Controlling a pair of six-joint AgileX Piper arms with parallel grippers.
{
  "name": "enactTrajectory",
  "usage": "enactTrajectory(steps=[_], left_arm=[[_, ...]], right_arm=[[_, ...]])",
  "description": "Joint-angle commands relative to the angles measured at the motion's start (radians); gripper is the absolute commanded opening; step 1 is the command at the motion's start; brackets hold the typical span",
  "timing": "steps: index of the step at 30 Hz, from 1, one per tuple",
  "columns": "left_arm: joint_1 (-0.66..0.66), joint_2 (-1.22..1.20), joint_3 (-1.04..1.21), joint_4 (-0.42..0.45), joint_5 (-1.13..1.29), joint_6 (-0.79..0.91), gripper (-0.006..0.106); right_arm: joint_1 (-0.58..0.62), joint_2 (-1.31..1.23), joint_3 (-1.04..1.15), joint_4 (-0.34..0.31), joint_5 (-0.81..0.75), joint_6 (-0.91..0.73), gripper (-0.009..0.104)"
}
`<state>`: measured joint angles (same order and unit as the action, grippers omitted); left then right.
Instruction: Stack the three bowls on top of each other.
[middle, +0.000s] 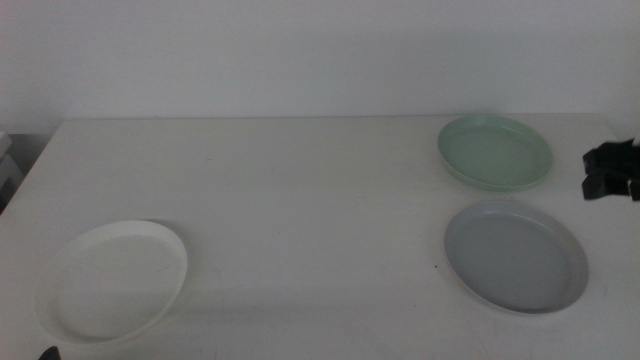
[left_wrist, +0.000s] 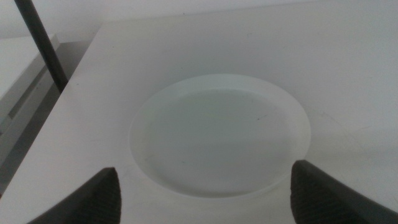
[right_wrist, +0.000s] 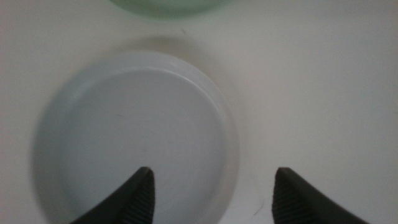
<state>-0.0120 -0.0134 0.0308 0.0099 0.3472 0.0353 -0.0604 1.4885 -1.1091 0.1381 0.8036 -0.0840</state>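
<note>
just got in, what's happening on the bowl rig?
Nothing is stacked yet. The white bowl sits alone at the near left, and the left gripper hangs open just short of it. The green bowl and grey bowl lie apart on the right; the right gripper is open above the grey bowl's rim.

white bowl, mint green bowl, light grey bowl
</note>
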Motion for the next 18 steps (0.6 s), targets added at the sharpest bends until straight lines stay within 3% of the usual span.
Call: enactTrajectory(steps=[1,4,13,15,18], left_arm=[[0.001,-0.013,-0.005,0.001,-0.074,-0.012,0.105],[0.001,-0.013,-0.005,0.001,-0.074,-0.012,0.105],[0.001,-0.013,-0.005,0.001,-0.074,-0.012,0.105],[0.001,-0.013,-0.005,0.001,-0.074,-0.012,0.105],[0.001,-0.013,-0.005,0.001,-0.074,-0.012,0.105]], right_arm=[[-0.027,0.04,-0.041,0.006,-0.046,-0.053,0.054],[-0.036,0.129,-0.042,0.005,-0.063,-0.087,0.058],[-0.036,0.321,-0.042,0.009,-0.105,-0.123,0.055],[-0.036,0.337,-0.042,0.009,-0.11,-0.123,0.05],[-0.035,0.342,-0.042,0.015,-0.114,-0.123,0.029]])
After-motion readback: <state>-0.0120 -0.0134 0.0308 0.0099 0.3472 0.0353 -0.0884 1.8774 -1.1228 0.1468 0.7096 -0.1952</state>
